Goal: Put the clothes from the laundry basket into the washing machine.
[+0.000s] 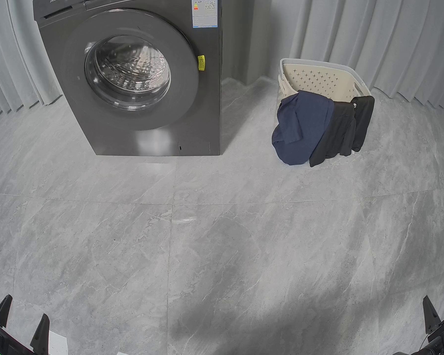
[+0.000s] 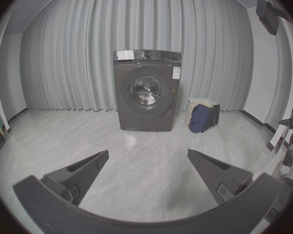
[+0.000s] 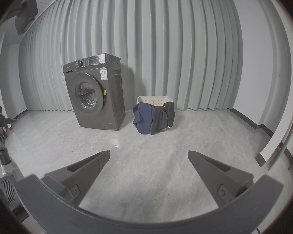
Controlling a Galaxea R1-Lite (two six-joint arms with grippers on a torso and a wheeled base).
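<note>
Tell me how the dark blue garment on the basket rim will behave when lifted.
Probably floppy: the dark blue garment drapes in folds over the rim of the laundry basket and would sag from any grip point. Looking thin, it is likely light. It touches the black garment, which may drag along.

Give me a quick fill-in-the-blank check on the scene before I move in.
The washing machine door is ___.
The blue garment hangs over the laundry basket rim next to a second garment coloured ___.
The left claw and the right claw are both ___ and empty.
Missing words: closed; black; open.
</note>
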